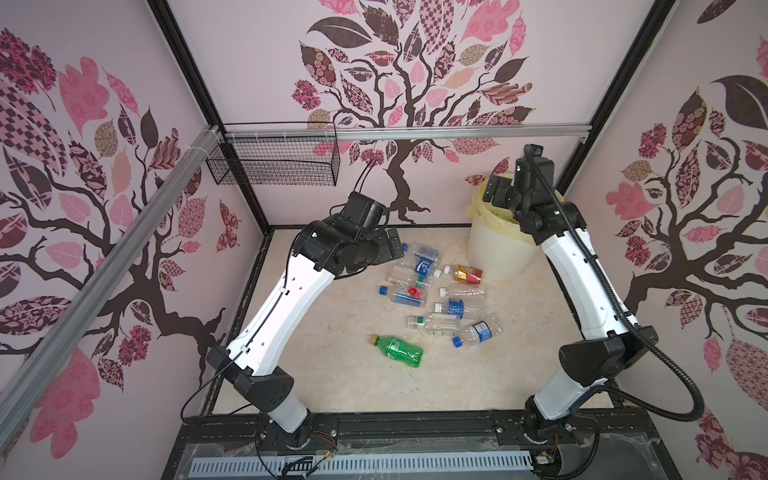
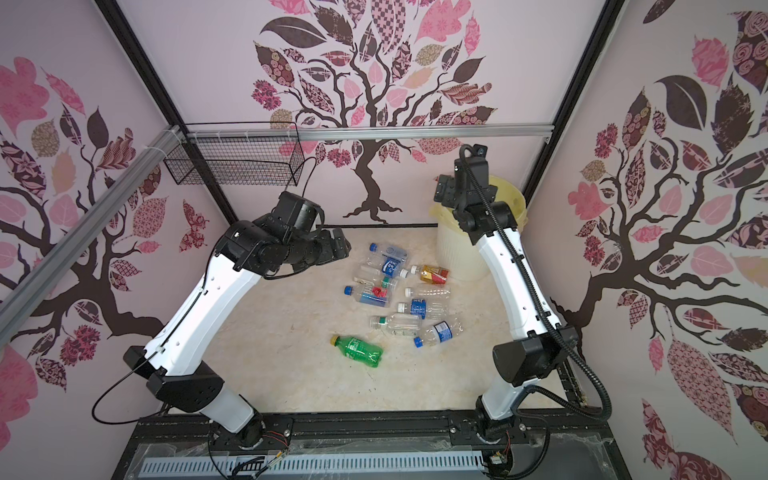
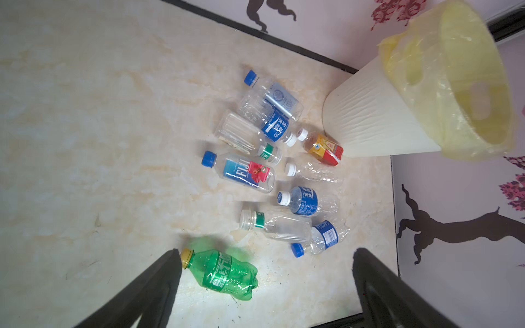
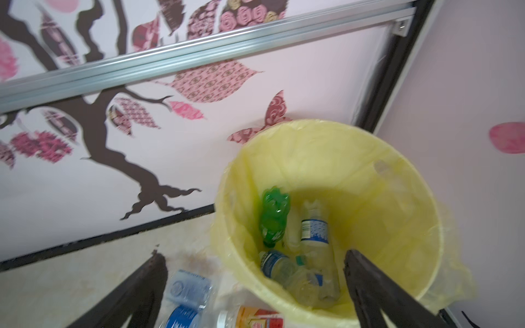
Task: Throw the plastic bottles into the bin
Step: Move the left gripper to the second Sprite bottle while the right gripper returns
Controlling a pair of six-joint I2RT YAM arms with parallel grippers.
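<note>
Clear thin plastic on nearly all of the plastic bottles [image 1: 440, 299], empty by the look, so probably very light, easy to crush and easy to push away with one touch. Lying on their sides in a loose cluster on the marble-pattern table [image 1: 332, 374], between the two arms and just beside the bin [image 1: 494, 253]; about ten of them in both top views. At least three more down inside the yellow bag [image 4: 383, 198], among them a green one [image 4: 274, 215] and a blue-labelled one [image 4: 314, 227].

Above the bin mouth, the right gripper [image 4: 252, 253], fingers wide apart, holding nothing. Near the far side of the cluster, raised, the left gripper [image 3: 268, 252], fingers also wide apart and empty.

Round and smooth bodies, so likely to roll, or to slip out of a grip near the ends. Better to take hold across the middle, at the label, fingers square to the long axis. Neck under the cap probably stiffer, but narrow. Gentle closing enough, because of the soft walls.

Green bottle [image 3: 221, 272] apart from the others, free on all sides: probably the easiest. Fiji bottle [image 3: 241, 173] flat-sided, less ready to roll. Red-gold labelled bottle [image 3: 324, 149] close against the bin wall, touching or not cannot tell; little room for a finger on that side. Crumpled ones uneven, harder to centre.
</note>
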